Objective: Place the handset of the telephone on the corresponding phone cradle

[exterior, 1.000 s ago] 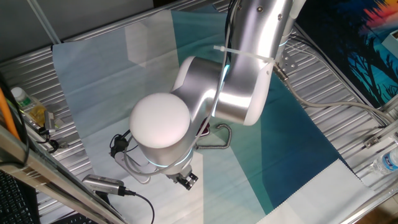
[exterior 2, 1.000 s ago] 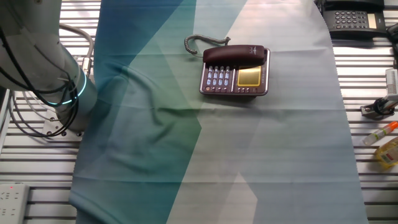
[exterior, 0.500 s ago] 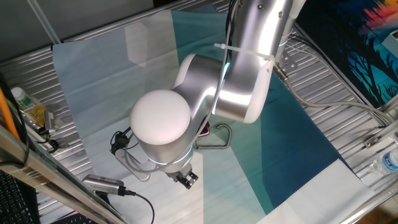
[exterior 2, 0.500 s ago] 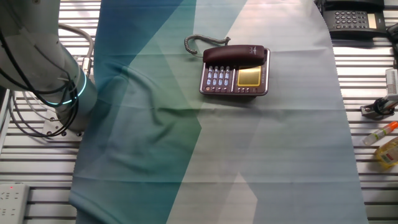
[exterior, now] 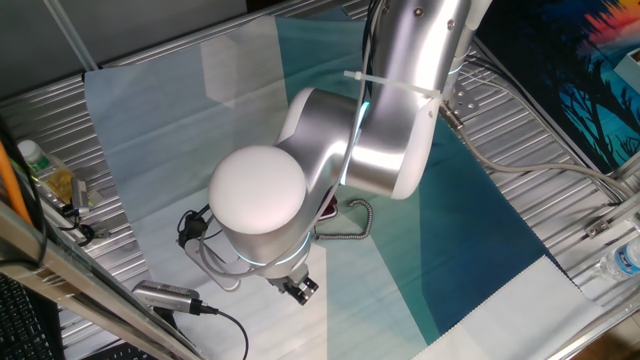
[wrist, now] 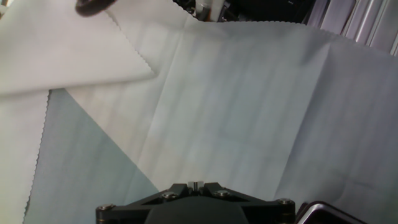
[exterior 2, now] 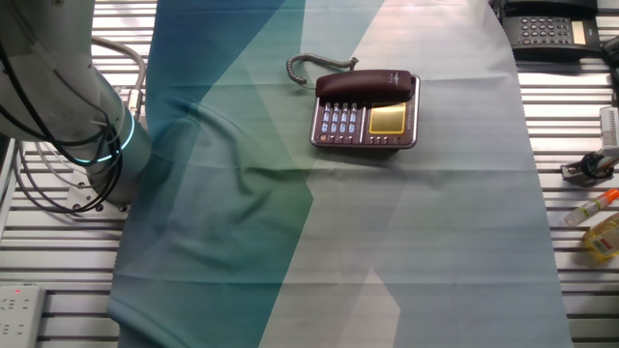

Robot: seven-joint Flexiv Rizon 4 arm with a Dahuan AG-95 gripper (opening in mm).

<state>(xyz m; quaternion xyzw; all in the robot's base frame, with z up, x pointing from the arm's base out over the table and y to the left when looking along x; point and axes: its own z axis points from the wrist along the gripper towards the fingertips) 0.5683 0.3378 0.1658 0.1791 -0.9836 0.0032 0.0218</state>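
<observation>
The dark-red telephone [exterior 2: 365, 122] stands on the cloth at the back middle in the other fixed view, with its yellowish display and white keys facing up. The dark-red handset [exterior 2: 366, 85] lies along the phone's far side strip, over the phone cradle, which it hides. Its silvery coiled cord [exterior 2: 309, 63] trails to the left. In the one fixed view the arm hides most of the phone; only the cord [exterior: 352, 226] and a small dark-red edge show. My gripper [exterior: 300, 290] hangs well above the pale cloth, away from the phone. In the hand view its fingertips [wrist: 195, 184] sit together with nothing between them.
A grey cylindrical device with a black cable [exterior: 165, 297] lies near the gripper. A black phone [exterior 2: 546, 29] sits at the far right corner. Bottles [exterior 2: 604, 237] and small items lie on the metal slats at the right. The arm's base [exterior 2: 92, 145] stands at the left.
</observation>
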